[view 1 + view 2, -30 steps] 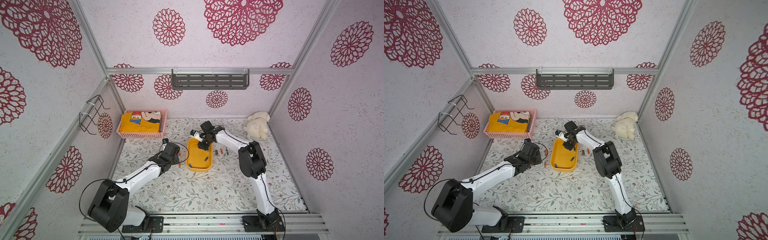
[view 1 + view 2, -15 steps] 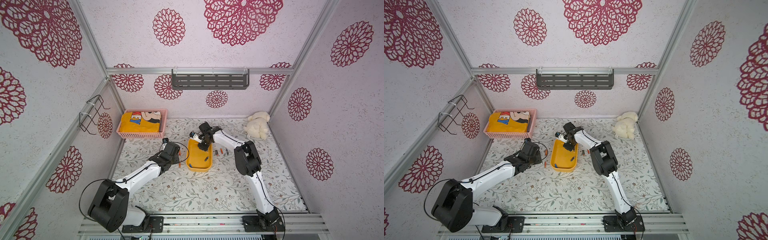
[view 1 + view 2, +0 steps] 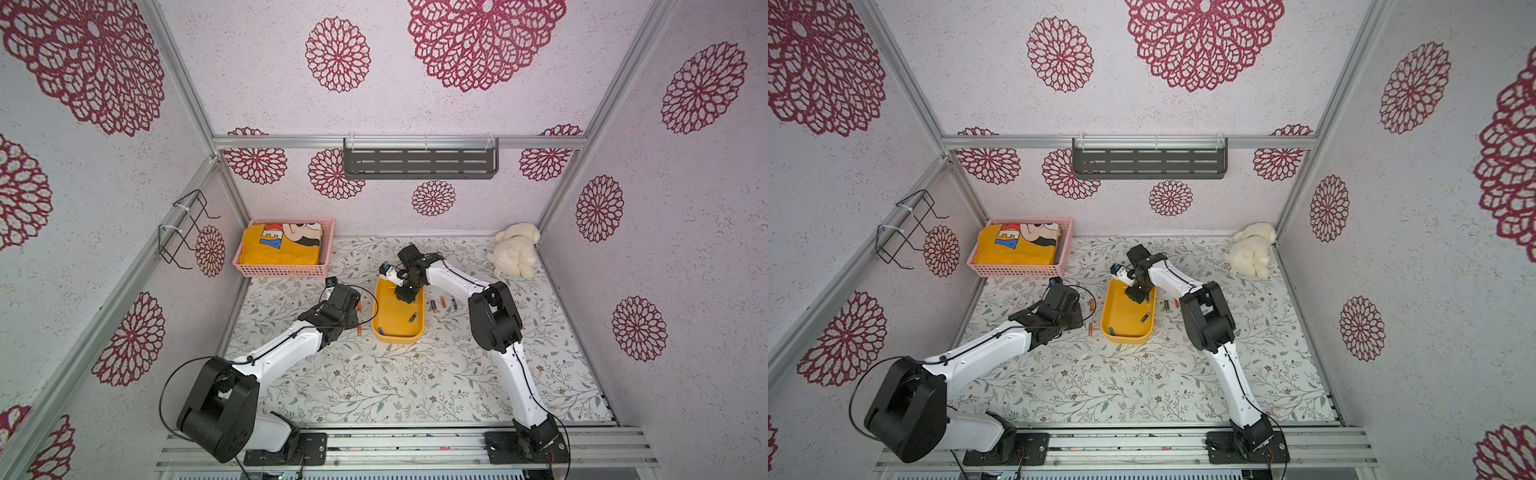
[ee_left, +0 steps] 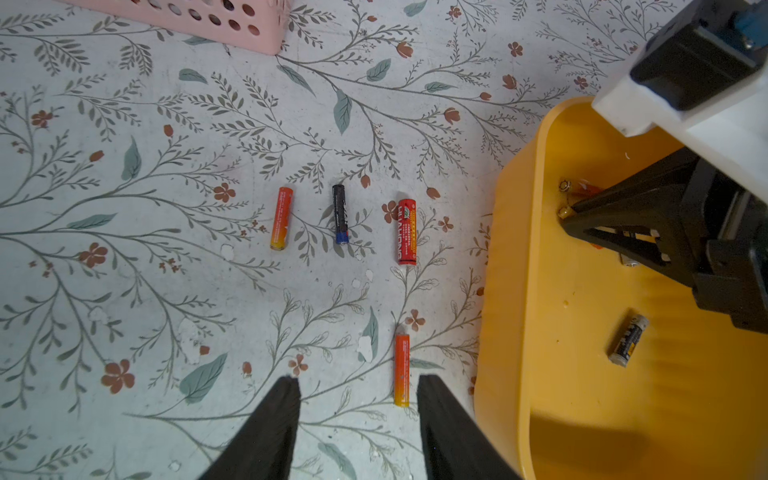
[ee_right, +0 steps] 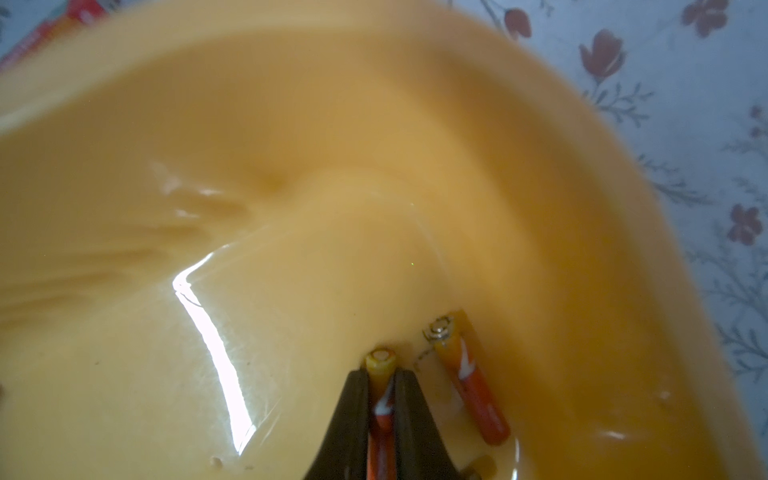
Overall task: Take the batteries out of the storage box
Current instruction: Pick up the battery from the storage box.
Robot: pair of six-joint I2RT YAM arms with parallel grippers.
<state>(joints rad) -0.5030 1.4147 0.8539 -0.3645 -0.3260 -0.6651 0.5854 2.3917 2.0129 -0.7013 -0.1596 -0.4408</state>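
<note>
The yellow-orange storage box [image 3: 399, 334] lies mid-table. My right gripper [image 5: 381, 376] reaches into its far end and is shut on an orange battery [image 5: 380, 360] lying on the floor of the box. A second orange battery [image 5: 467, 384] lies right beside it. A black battery [image 4: 628, 340] and a blue one [image 3: 380, 331] also lie in the box. My left gripper [image 4: 357, 380] hovers open over the mat just left of the box, holding nothing. An orange battery [image 4: 402, 370] lies near its fingers. Three more batteries [image 4: 340, 214] lie farther off.
Three batteries [image 3: 442, 303] lie on the mat right of the box. A pink basket [image 3: 286, 271] with yellow cloth stands at the back left. A white plush toy [image 3: 515, 253] sits in the back right corner. A grey shelf [image 3: 419, 164] hangs on the back wall.
My right gripper's jaws have closed onto the orange battery at the far end of the box. The left arm has stayed where it was.
</note>
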